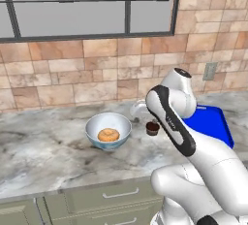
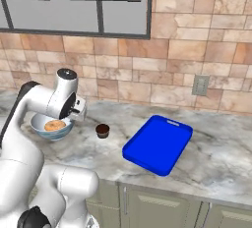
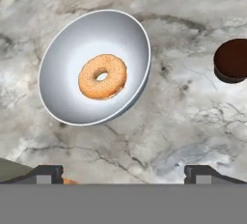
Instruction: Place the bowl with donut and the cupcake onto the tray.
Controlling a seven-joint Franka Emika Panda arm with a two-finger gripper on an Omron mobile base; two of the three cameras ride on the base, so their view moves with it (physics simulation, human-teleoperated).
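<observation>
Inside the bowl (image 3: 72, 88) lies 1 donut (image 3: 102, 77), flat on the white bottom. Both sit on the marble worktop (image 1: 43, 146), with the cupcake (image 2: 102, 130) just beside them (not touching). Further along, the blue tray (image 2: 157, 144) holds nothing. Above the bowl hangs the end effector (image 3: 123, 172), its fingers spread wide, gripping nothing.

Pincer (image 3: 124, 174) wide open, pointing down

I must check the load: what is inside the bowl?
One donut lies in the bowl. The bowl's floor under the donut is covered, so I cannot see it.
</observation>
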